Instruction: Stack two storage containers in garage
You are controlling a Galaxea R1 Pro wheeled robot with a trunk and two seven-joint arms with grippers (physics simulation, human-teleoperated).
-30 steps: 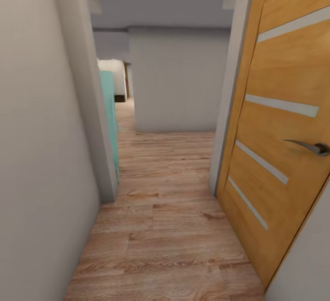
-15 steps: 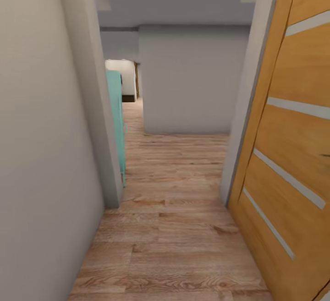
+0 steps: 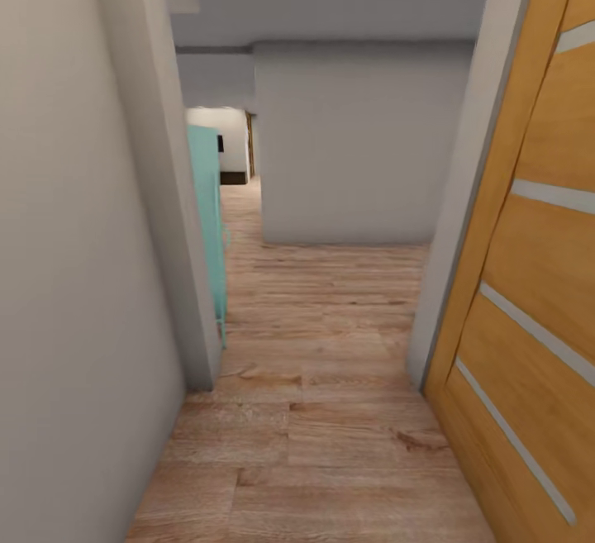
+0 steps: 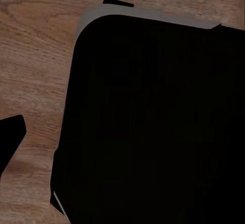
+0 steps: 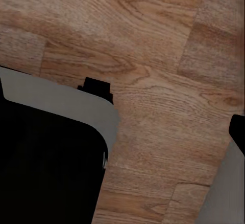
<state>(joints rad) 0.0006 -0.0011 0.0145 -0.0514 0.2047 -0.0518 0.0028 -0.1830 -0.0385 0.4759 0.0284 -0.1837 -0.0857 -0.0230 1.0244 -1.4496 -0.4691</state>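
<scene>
Storage containers: whereabouts cannot be told from these views; the robot stands in a narrow corridor.

Left wall [image 3: 74, 278]: plain pale grey, running along the left of the head view and ending at a square corner partway down the corridor.

Plank floor [image 3: 322, 411]: light wood boards, running down the corridor and away to the left past the corner. It also appears in the left wrist view [image 4: 35, 55] and the right wrist view [image 5: 153, 55].

Wooden door [image 3: 537, 278]: honey-coloured, along the right side, shut, flush with the wall. It has narrow pale slats [image 3: 521, 324] set across it.

Facing wall [image 3: 347, 146]: pale grey, closing the corridor ahead, under a grey ceiling.

Teal cabinet [image 3: 211, 229]: tall, just past the left corner, only its edge visible.

Far opening [image 3: 223, 146]: beyond the cabinet, a white wall with a dark strip at its foot.

Black rounded body with a grey rim: close over the planks in the left wrist view [image 4: 153, 121] and in the right wrist view [image 5: 46, 168].

Left gripper, right gripper: how far the jaws stand apart cannot be told.
</scene>
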